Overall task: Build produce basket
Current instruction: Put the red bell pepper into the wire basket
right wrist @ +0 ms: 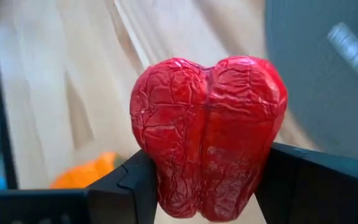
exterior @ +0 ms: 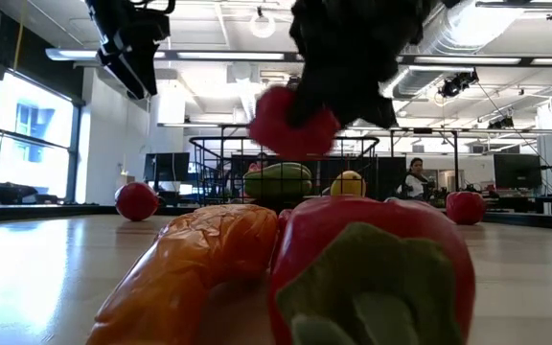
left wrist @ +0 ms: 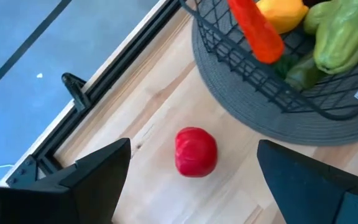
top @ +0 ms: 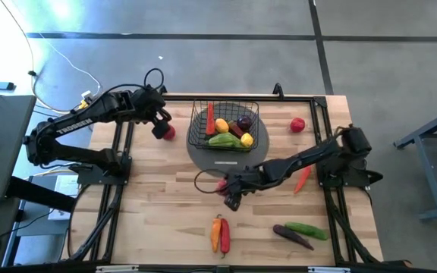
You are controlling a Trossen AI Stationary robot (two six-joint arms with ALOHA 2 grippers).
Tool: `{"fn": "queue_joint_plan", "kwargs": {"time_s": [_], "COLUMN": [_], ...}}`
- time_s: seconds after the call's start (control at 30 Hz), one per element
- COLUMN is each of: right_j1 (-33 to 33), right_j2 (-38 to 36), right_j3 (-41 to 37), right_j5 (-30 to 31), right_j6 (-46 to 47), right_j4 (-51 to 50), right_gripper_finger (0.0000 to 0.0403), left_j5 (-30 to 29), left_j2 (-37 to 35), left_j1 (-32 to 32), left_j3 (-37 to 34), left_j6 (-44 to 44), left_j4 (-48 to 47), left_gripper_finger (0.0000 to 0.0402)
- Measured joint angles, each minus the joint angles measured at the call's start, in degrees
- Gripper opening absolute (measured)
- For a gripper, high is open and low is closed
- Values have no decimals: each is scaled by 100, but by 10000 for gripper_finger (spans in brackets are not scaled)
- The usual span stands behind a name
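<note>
The black wire basket stands on a round grey mat and holds a red chili, yellow lemons, a green pepper and a purple piece. My right gripper is shut on a red bell pepper, raised above the table in the low view. My left gripper is open and hovers above a red tomato lying on the table left of the basket. Its fingers stand on either side of the tomato, well above it. My right gripper pinches the red bell pepper between its two fingers, one on each flank of the lower body. The pepper is lifted clear of the table, just in front of the mat's near edge.
Loose produce lies on the wooden table: a red tomato right of the basket, a red chili, an orange and a red pepper near the front edge, a purple eggplant and a green cucumber. A black frame rail borders the table.
</note>
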Motion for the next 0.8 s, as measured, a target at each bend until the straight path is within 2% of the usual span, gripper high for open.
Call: {"fn": "queue_joint_plan", "kwargs": {"time_s": [0.2, 0.47, 0.8], "right_j1": [-286, -891, -1732], "right_j2": [-594, -1081, -1136], "right_j3": [0, 0, 0], "right_j5": [664, 1231, 1128], "right_j6": [-218, -609, -904], "right_j4": [21, -31, -245], "right_gripper_finger": [182, 184, 186], "left_j5": [-208, -372, -258], "left_j2": [0, 4, 4], "left_j1": [138, 162, 164], "left_j3": [0, 0, 0], "left_j6": [108, 147, -76], "left_j4": [4, 7, 7], "left_gripper_finger": [342, 342, 342]}}
